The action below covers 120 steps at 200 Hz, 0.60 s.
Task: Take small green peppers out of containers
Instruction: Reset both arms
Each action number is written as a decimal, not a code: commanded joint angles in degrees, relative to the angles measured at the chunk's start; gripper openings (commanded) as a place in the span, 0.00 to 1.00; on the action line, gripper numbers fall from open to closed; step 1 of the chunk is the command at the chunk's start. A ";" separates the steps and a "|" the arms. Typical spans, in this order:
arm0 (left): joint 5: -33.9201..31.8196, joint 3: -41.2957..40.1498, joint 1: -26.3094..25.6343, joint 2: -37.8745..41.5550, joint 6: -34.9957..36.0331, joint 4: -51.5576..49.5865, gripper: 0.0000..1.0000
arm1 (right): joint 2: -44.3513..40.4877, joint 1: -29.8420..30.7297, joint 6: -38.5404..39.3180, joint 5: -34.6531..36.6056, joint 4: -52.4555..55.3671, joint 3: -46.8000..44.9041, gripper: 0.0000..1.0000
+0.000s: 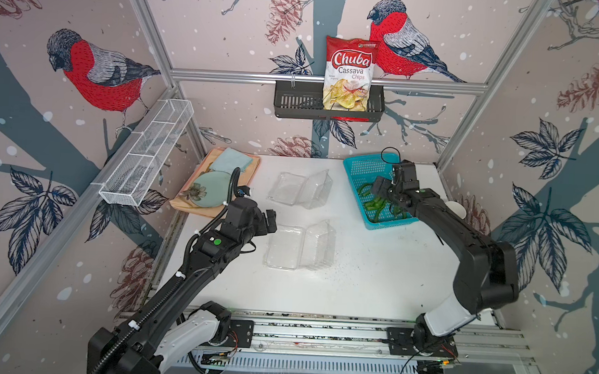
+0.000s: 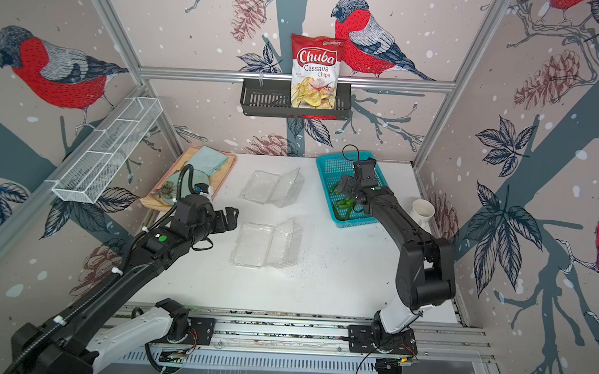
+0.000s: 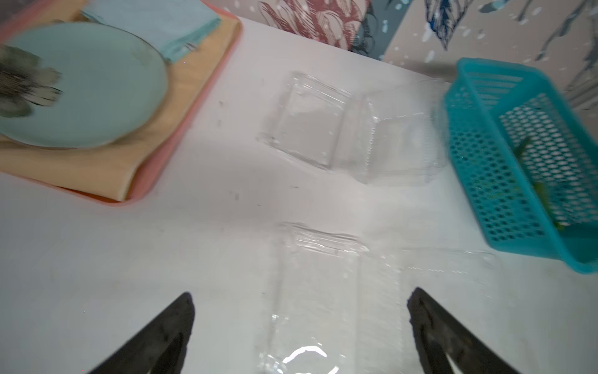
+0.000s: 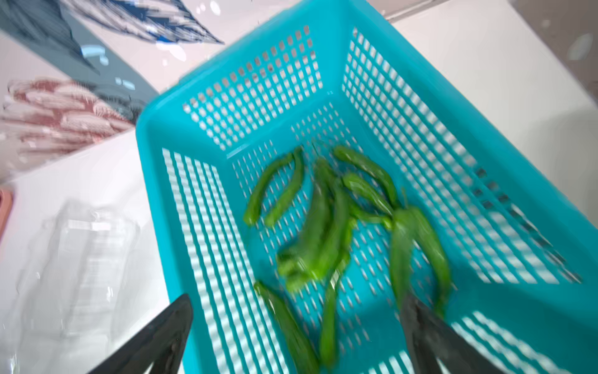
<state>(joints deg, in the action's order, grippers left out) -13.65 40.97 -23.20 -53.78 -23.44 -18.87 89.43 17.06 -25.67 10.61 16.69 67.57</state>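
**Peppers sit in the basket**

The flat white table (image 1: 356,287) holds a blue-green plastic basket with holes (image 1: 365,170). A far clear plastic box (image 1: 299,188) and a near clear plastic box (image 1: 299,246) lie open and empty. The left gripper (image 3: 302,294) hangs by the near one, jaws wide, holding nothing. The right gripper (image 4: 297,298), wide open too, hangs over the basket, where the small green peppers (image 4: 323,233) lie

Right of centre in a top view, the right arm (image 1: 445,221) is covering some peppers (image 1: 376,204); the right wrist view is blurring them.
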 commanded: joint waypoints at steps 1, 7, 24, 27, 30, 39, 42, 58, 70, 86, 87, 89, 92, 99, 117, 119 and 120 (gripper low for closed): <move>-14.61 -8.12 2.14 -0.13 10.37 17.73 0.99 | -7.72 0.38 -1.08 4.68 -6.64 -8.78 0.99; -14.12 -9.66 3.69 -1.21 10.47 20.14 0.99 | -10.04 0.14 -1.90 4.98 -8.04 -11.73 0.99; -17.79 -10.56 6.71 -6.08 5.37 20.93 1.00 | -16.47 -0.42 -3.58 6.75 -11.11 -19.51 0.99; -19.33 -10.68 6.78 -7.21 4.19 20.97 1.00 | -17.22 -0.46 -3.78 7.24 -11.49 -20.82 0.99; -20.89 -10.96 6.89 -8.16 3.37 21.48 0.99 | -18.83 -0.60 -3.92 7.59 -11.94 -22.21 1.00; -23.96 -12.66 6.86 -10.67 3.69 25.07 0.99 | -22.37 -0.82 -3.76 8.90 -14.13 -26.57 0.99; -23.85 -13.18 7.16 -11.39 5.80 27.46 0.99 | -23.44 -0.85 -3.13 9.28 -15.39 -28.27 0.99; -22.30 -16.36 7.40 -13.80 14.06 39.44 0.99 | -28.15 -1.39 0.94 12.82 -24.18 -37.65 1.00; -18.26 -22.98 7.51 -14.16 20.88 54.40 0.99 | -30.34 -2.83 5.50 14.38 -34.39 -45.10 0.99; -11.10 -31.66 8.62 -15.82 27.76 76.00 1.00 | -29.85 -8.58 7.30 8.65 -40.12 -46.88 0.99; -10.77 -31.84 8.62 -15.87 28.11 76.75 1.00 | -29.71 -8.82 7.61 8.47 -41.01 -47.03 0.99; -10.19 -32.14 8.68 -15.93 28.72 77.86 0.99 | -29.30 -9.22 8.10 8.18 -42.52 -47.30 1.00; -9.23 -32.69 8.74 -16.08 29.48 79.65 0.99 | -28.67 -9.47 9.09 7.78 -44.54 -47.68 0.99; -5.43 -34.82 10.41 -17.80 30.50 86.96 0.99 | -27.20 -10.13 10.55 8.09 -47.45 -47.73 0.99; -0.23 -35.99 15.44 -27.63 27.15 100.07 1.00 | -21.25 -10.73 15.50 8.51 -53.77 -47.61 0.99; 0.84 -36.12 16.10 -28.87 26.74 101.57 1.00 | -20.35 -10.73 16.01 8.47 -54.44 -47.66 0.99; 1.27 -36.13 16.35 -29.95 26.54 102.37 0.99 | -19.95 -10.73 16.14 8.47 -54.77 -47.68 0.99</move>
<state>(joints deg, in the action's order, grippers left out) -22.87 6.28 -11.55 -74.48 0.97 51.00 63.90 7.11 -17.87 19.99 -21.74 20.34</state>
